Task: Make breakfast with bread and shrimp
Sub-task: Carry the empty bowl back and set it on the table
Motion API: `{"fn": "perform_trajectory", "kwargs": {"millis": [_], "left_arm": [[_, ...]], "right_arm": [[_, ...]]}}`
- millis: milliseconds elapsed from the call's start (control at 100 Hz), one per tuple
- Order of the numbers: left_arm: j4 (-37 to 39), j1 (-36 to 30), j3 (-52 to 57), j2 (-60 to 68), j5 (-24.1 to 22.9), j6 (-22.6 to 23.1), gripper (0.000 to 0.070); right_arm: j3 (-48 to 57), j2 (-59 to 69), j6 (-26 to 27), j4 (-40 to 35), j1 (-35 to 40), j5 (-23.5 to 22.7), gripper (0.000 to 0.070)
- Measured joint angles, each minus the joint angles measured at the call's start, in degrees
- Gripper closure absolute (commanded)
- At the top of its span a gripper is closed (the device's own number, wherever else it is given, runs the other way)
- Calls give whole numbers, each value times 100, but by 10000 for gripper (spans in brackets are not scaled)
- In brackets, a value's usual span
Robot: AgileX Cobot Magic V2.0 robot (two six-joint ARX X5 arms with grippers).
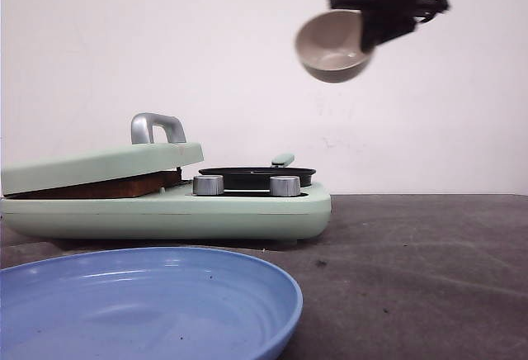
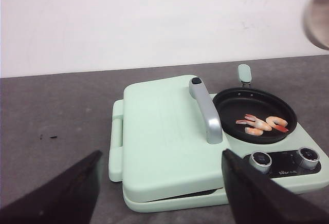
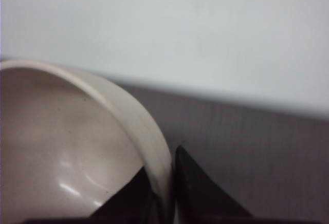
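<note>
- Front view: right hand [image 1: 373,28] high above the worktop [image 1: 429,261], clamped on the rim of a beige bowl [image 1: 332,45]; bowl tilted, opening facing the camera, nothing visible inside.
- Right wrist view: bowl [image 3: 67,152] rim pinched between the two dark fingers [image 3: 205,193], one inside the wall, one outside.
- Mint-green breakfast machine [image 1: 165,211] sits on the worktop, left of centre in front view; lid [image 1: 99,166] with grey handle [image 1: 157,127] down but propped slightly ajar.
- Bread [image 1: 99,187]: brown edge shows in the gap under the lid, on the machine's left half; can't tell whether one or two slices.
- Left wrist view: black round pan [image 2: 254,115] on the machine's right half, beside the lid; several pink shrimp [image 2: 262,124] lying in it, touching or near each other.
- Two silver knobs [image 1: 246,185] on the machine's front, just below the pan.
- Left hand [image 2: 159,193]: fingers spread wide apart, holding nothing, above the worktop near the machine's lid side.
- Blue plate [image 1: 148,302] nearest the camera in front view, in front of the machine, apart from it.
</note>
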Motion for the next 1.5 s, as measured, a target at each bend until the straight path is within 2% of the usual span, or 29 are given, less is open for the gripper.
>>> {"fn": "perform_trajectory", "kwargs": {"millis": [90,240,360,610,910,1220,1500], "left_arm": [[0,0,0,0,0,0,301],[-2,0,0,0,0,0,301],[0,0,0,0,0,-2,301],[-2,0,0,0,0,-2,301],[-2,0,0,0,0,-2,301],[-7,0,0,0,0,0,301],[-7,0,0,0,0,-2,301]], "right_arm": [[236,0,334,-977,-354,-645,698],[271,33,680,-2072,-949,-1869,697],[271,203,708,-2675,-1198,-2168,698],[269,638,579,-3040,-1263,-2319,697],[267,1425,420,-2983,-1193,-2262,697],[227,1982,315,-2627,-1174,-1766,697],[225,1985,315,-2420,-1174,-1749,697]]}}
